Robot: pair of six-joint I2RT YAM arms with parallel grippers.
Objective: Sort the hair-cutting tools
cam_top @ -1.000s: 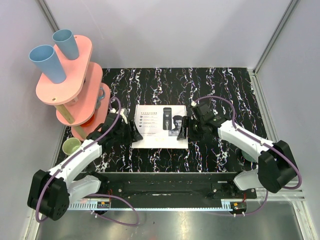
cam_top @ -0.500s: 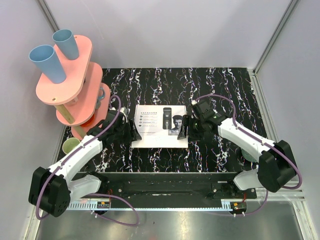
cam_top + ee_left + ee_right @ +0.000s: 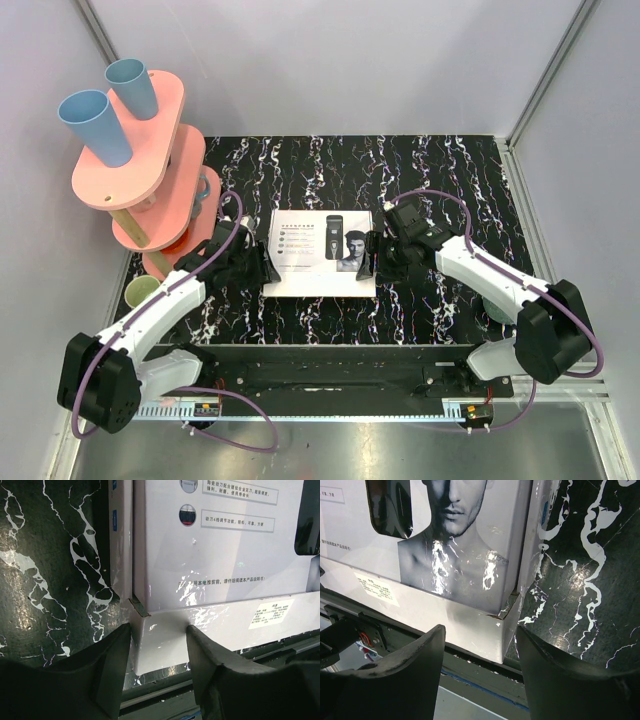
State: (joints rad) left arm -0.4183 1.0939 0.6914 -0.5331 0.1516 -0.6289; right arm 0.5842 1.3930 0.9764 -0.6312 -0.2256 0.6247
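Hair-cutting tools: none visible; I judge them inside the shut white box, middle of the table. Sorted: nothing; everything remains. My left gripper: jaws straddle the box's near-left corner, pinch uncertain. My right gripper: jaws spread round the near-right corner

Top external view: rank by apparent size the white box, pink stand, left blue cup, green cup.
Pink stand
White box
Left blue cup
Green cup
The blue cup sits higher, nearer the camera, so that last ranking is unsure.
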